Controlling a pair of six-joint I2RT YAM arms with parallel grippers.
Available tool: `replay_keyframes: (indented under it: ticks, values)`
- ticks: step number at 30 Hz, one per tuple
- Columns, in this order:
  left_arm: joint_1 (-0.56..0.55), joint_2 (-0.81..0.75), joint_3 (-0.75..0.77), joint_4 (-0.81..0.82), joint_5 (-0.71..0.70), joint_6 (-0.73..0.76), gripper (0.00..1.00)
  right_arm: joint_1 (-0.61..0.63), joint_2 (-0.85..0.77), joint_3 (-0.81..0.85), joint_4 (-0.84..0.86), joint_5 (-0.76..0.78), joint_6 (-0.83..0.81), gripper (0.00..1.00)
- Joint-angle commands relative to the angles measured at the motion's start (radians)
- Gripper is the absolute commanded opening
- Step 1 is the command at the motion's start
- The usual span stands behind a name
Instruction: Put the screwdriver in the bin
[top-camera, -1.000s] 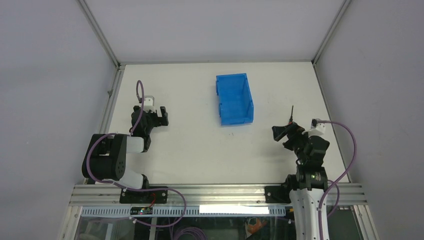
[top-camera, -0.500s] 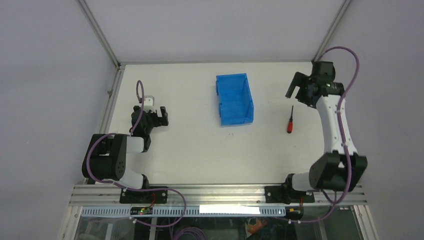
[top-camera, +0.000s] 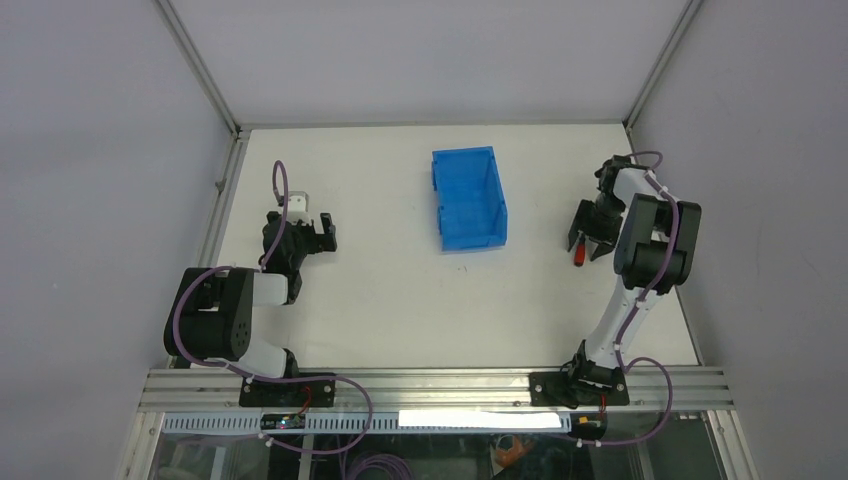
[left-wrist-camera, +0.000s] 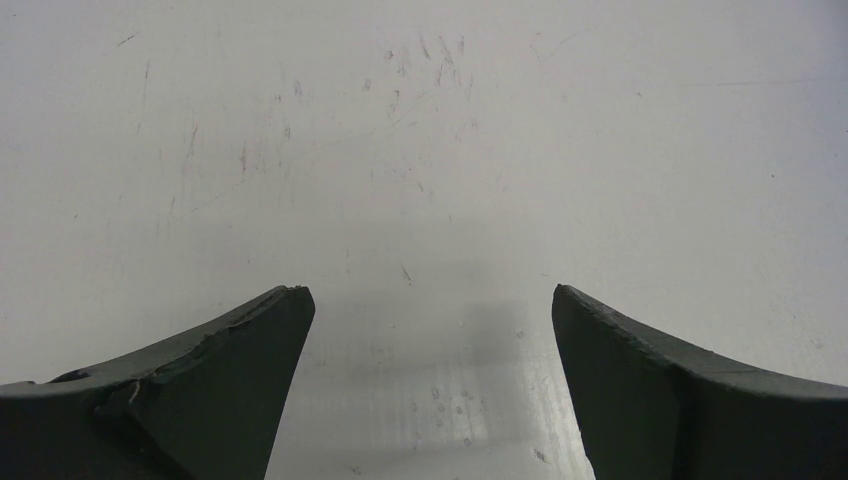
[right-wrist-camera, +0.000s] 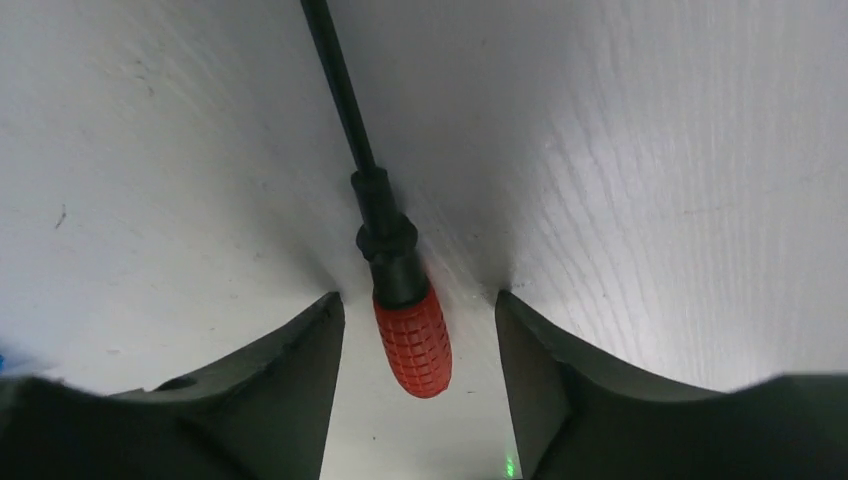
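Since it is small, slim and rigid, the screwdriver (right-wrist-camera: 412, 340) should be light and easy to lift. I judge the thin black shaft too narrow and smooth for a sure hold. The textured red handle is the place to take it, pinched across its width.

It lies flat on the table (top-camera: 380, 300), off to the right of the bin (top-camera: 468, 197), well apart from it and about level with the bin's near end. The right gripper (right-wrist-camera: 418, 298) straddles the handle with its jaws parted. A sliver of table shows on either side, so nothing is clamped yet. On the other side of the bin, somewhat farther off, the left gripper (left-wrist-camera: 430, 292) stands wide open over the table, holding nothing.

Only the right wrist view shows the gaps beside the handle and its gridded surface. From above, the gripper hides most of the tool and leaves just a spot of red. The top view alone shows the blue, open-topped bin and the stretch of table the screwdriver must cross to reach it.
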Motion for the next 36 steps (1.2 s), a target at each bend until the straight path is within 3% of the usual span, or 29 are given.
replay_keyframes:
  ticks: [1, 2, 4, 5, 10, 16, 19, 29, 36]
  values:
    - [-0.011, 0.001, 0.023, 0.065, 0.015, -0.015, 0.99, 0.002, 0.044, 0.020, 0.037, 0.001, -0.025, 0.51]
    - [-0.011, 0.001, 0.023, 0.065, 0.017, -0.015, 0.99, 0.002, 0.054, 0.022, 0.038, 0.010, -0.030, 0.42]
    - [-0.011, 0.001, 0.023, 0.066, 0.016, -0.015, 0.99, 0.003, 0.059, 0.030, 0.024, 0.024, -0.042, 0.03]
    - [-0.010, 0.001, 0.023, 0.066, 0.016, -0.015, 0.99, 0.005, 0.055, 0.038, 0.011, 0.025, -0.046, 0.00]
    - [-0.010, 0.001, 0.023, 0.065, 0.016, -0.015, 0.99, 0.053, -0.028, 0.129, -0.115, 0.085, -0.056, 0.00]
    - [-0.011, 0.001, 0.023, 0.065, 0.016, -0.015, 0.99, 0.092, -0.060, 0.425, -0.485, 0.109, -0.073, 0.00]
    - [-0.010, 0.001, 0.023, 0.065, 0.016, -0.015, 0.99, 0.127, -0.095, 0.519, -0.571, 0.111, -0.069, 0.00]
    - [-0.010, 0.001, 0.023, 0.065, 0.016, -0.015, 0.99, 0.231, -0.158, 0.644, -0.601, 0.131, -0.003, 0.00]
    - [-0.011, 0.001, 0.023, 0.065, 0.016, -0.015, 0.99, 0.476, -0.128, 0.667, -0.430, 0.135, 0.078, 0.00]
